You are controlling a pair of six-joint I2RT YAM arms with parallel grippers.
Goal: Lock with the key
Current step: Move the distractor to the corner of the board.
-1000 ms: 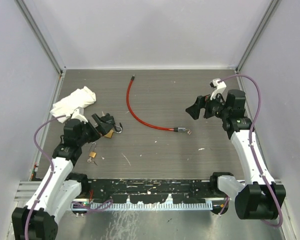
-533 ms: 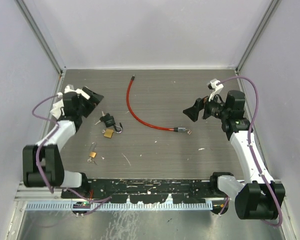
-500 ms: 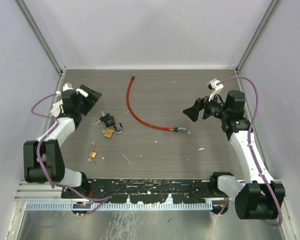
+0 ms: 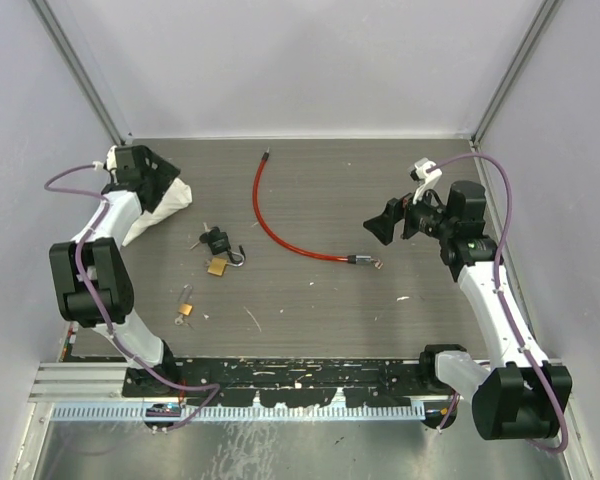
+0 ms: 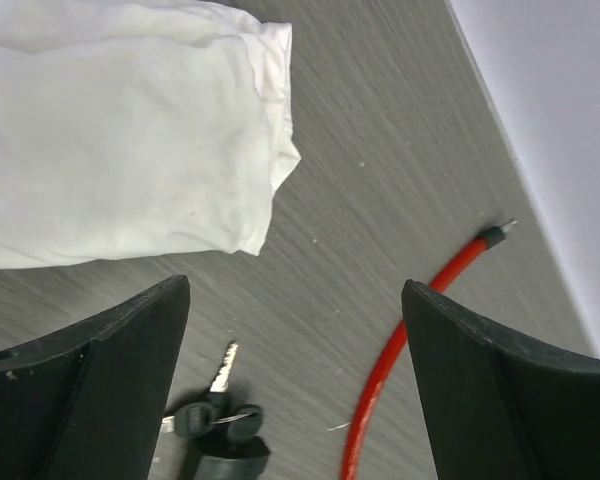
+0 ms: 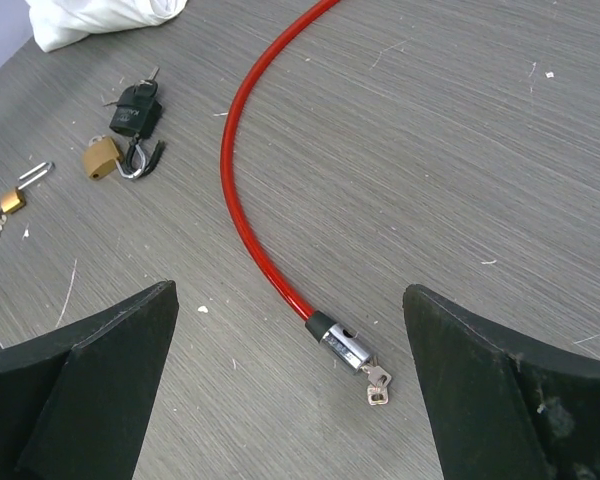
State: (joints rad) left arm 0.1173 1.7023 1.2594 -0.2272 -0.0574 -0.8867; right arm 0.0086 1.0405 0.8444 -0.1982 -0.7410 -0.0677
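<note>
Nearest the arm bases, a small brass padlock lies on the grey wood-grain counter. Beyond it, a larger brass padlock with a silver shackle sits just beside a bunch of black-headed keys. The red cable lock curves across mid-counter, with small silver keys at its metal end. The right gripper hovers with jaws apart, empty. Farthest, the left gripper, jaws apart and empty, hangs over the crumpled white cloth.
</note>
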